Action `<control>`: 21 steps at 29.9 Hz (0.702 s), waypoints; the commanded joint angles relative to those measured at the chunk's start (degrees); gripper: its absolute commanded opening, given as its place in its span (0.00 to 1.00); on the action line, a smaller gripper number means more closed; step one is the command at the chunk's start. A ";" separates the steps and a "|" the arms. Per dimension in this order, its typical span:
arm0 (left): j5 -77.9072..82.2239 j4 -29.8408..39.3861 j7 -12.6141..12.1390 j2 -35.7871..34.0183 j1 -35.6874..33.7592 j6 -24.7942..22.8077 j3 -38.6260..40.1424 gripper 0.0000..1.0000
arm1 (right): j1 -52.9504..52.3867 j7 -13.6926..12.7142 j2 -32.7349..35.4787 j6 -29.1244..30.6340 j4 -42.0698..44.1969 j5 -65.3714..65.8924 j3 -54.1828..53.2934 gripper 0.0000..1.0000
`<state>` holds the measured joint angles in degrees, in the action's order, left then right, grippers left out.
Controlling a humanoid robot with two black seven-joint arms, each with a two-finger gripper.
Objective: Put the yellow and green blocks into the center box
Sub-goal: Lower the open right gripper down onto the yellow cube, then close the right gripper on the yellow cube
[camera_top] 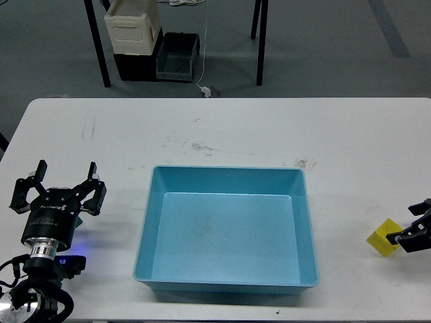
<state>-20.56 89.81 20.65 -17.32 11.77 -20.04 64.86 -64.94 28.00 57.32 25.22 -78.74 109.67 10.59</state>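
Observation:
The blue box (225,169) sits empty in the middle of the white table. The yellow block (380,241) lies on the table to the right of the box. My right gripper (417,224) comes in at the right edge, its fingers apart, right beside the block's right side and partly covering it. My left gripper (61,183) is open, low over the table left of the box. A small green patch (79,218), probably the green block, shows just under its right finger; most of it is hidden.
The table's front edge (222,316) runs close below the box. Beyond the far edge, on the floor, stand black table legs (98,50), a cream container (132,28) and dark bins (176,59).

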 commanded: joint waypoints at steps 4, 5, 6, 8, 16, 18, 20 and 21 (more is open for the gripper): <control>0.00 -0.34 0.01 0.27 0.01 0.00 0.00 1.00 | 1.92 0.00 -3.97 0.01 3.50 0.10 0.05 0.99; 0.00 -0.34 0.01 0.27 0.01 0.00 0.00 1.00 | 2.01 0.00 -4.58 0.01 3.94 0.10 0.05 0.99; 0.00 -0.34 0.01 0.27 0.01 0.00 0.00 1.00 | 2.10 0.00 -5.02 0.01 4.21 0.10 0.05 0.99; 0.00 -0.34 0.01 0.27 0.01 0.00 0.00 1.00 | 2.36 0.00 -5.55 0.01 4.47 0.01 0.05 0.99; 0.00 -0.43 0.01 0.27 0.01 0.00 0.00 1.00 | 2.45 0.00 -8.45 0.01 7.02 0.01 3.91 0.98; 0.00 -0.95 0.01 0.27 0.01 0.00 0.00 1.00 | 2.36 0.00 -8.98 -0.17 7.20 0.10 4.00 0.96; 0.00 -1.13 0.01 0.27 0.01 0.00 0.00 1.00 | 2.19 0.00 -8.98 -0.34 7.20 0.10 4.00 0.89; 0.00 -1.31 0.01 0.27 0.01 0.00 0.00 1.00 | 2.10 0.00 -8.98 -0.34 7.20 0.10 4.00 0.81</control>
<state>-20.56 88.91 20.65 -17.05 11.78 -20.04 64.86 -62.54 28.00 48.52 25.03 -71.63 109.70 14.52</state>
